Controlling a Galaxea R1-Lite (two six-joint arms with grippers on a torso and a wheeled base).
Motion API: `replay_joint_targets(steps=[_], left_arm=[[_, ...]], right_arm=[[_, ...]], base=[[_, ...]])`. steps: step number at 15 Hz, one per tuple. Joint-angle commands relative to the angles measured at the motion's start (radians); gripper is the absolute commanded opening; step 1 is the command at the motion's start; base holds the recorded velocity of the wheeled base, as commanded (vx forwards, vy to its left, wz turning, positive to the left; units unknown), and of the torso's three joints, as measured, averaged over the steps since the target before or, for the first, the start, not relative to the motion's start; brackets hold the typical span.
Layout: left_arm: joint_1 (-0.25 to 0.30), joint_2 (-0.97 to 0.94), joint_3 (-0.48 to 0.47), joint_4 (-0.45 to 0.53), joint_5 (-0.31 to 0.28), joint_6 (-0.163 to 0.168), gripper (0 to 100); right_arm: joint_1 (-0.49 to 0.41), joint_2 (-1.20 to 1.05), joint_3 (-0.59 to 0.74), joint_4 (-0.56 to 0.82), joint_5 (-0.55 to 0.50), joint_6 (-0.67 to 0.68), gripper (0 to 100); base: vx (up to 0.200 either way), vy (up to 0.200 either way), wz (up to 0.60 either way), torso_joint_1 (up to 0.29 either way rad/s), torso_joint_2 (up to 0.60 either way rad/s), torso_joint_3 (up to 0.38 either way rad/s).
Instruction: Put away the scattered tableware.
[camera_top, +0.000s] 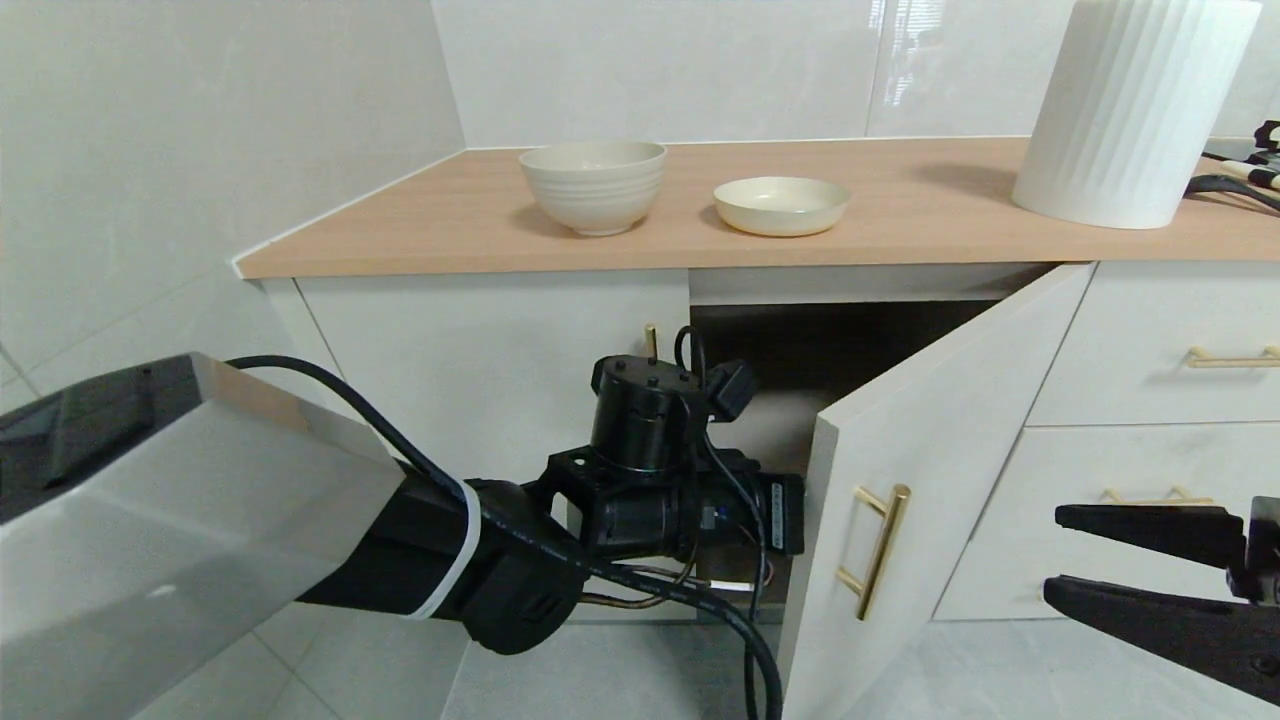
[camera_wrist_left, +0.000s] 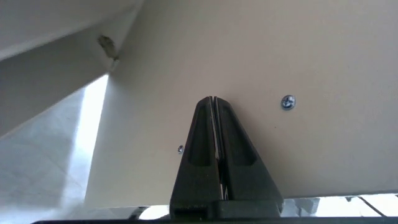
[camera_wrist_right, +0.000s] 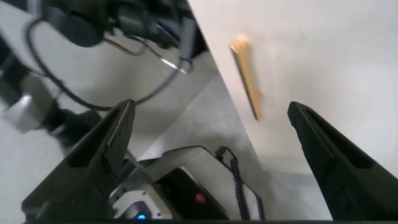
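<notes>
Bowl (camera_top: 593, 185) and dish (camera_top: 781, 205): both upright on the worktop (camera_top: 930, 215), side by side but apart, bowl nearer the wall corner. A tall ribbed cylinder (camera_top: 1135, 105) stands well off to the right.

Cupboard (camera_top: 800, 345) below the dish: door (camera_top: 940, 450) swung partly out, handle (camera_top: 878, 550) on its outer face.

Left gripper (camera_wrist_left: 212, 102): low, reaching in behind the door. Jaws pressed together with nothing between them, tips at or just short of the door's inner face; cannot tell if they touch it.

Right gripper (camera_top: 1055, 553): low, to the right of the door, level with the handle. Jaws wide apart and empty, with the handle (camera_wrist_right: 247, 78) ahead of the gap.

Handling (judgement):
- Both pieces look like glazed ceramic, so they should be rigid, smooth and chippable.
- The bowl is probably moderately heavy and the dish lighter.
- Glaze likely slippery under hard jaws, so grip firmly but without a snap.
- Bowl: pinch the wall at the rim, one jaw inside and one outside, then lift straight up.
- Dish: the low flared rim gives little to bite on. Take the near edge from above and keep it level.
- Set each down gently, since knocking the cupboard frame is the main risk.

Neither piece put away yet.
</notes>
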Motion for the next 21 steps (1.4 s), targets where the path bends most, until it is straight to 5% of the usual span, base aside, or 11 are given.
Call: replay_joint_targets(steps=[1, 6, 10, 18, 21], left_arm=[[-0.038, -0.005, -0.021, 0.014, 0.005, 0.0, 0], [-0.122, 0.015, -0.078, 0.071, 0.033, 0.0, 0], [-0.145, 0.013, -0.078, 0.07, 0.033, -0.029, 0], [-0.165, 0.076, -0.154, 0.074, 0.033, -0.034, 0], [-0.233, 0.101, -0.214, 0.094, 0.033, -0.034, 0]], right_arm=[[0.001, -0.043, -0.001, 0.01, 0.033, 0.0, 100], [-0.001, -0.087, -0.012, 0.045, 0.129, 0.001, 100], [-0.001, -0.093, -0.012, 0.045, 0.131, 0.001, 100], [-0.001, -0.132, -0.024, 0.039, 0.151, 0.005, 100], [-0.004, -0.195, -0.058, 0.039, 0.244, 0.087, 100]], base=[[0.0, 0.0, 0.0, 0.0, 0.0, 0.0], [0.0, 0.0, 0.0, 0.0, 0.0, 0.0], [0.0, 0.0, 0.0, 0.0, 0.0, 0.0], [-0.075, 0.0, 0.0, 0.001, 0.0, 0.001], [0.0, 0.0, 0.0, 0.0, 0.0, 0.0]])
